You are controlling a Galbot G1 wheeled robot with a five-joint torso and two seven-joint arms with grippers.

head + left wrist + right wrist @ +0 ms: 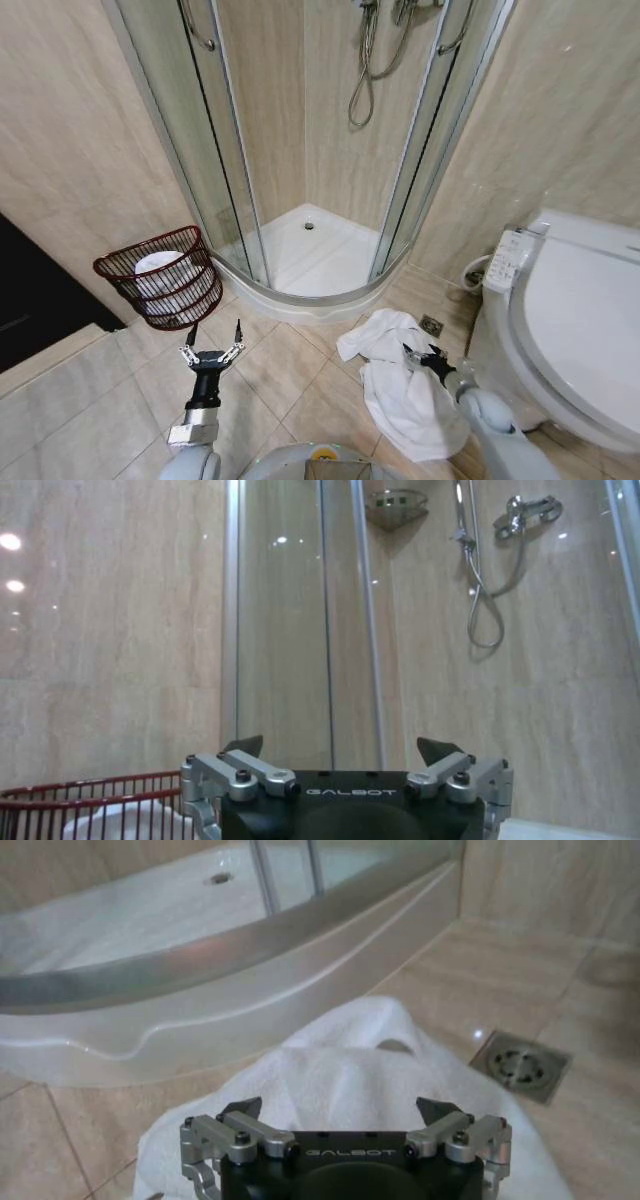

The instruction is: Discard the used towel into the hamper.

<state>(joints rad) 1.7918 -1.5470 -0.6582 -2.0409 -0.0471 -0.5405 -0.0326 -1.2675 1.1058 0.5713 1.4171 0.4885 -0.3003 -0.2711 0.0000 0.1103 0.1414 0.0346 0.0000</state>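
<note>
The crumpled white towel (400, 380) lies on the beige tiled floor (290, 375) beside the shower tray's curved rim (300, 298). The right gripper (417, 357) hovers open over it, not yet touching. The left gripper (211, 350) hangs open near the round reddish-brown slatted hamper (163, 277) by the wall.

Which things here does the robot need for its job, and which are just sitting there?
For the job:
- towel, crumpled on the floor
- hamper, beside the shower, something white already inside
- right tool, open, over the towel
- left tool, open, held near the hamper

Just sitting there:
- shower tray
- shower hose
- toilet
- floor drain
</note>
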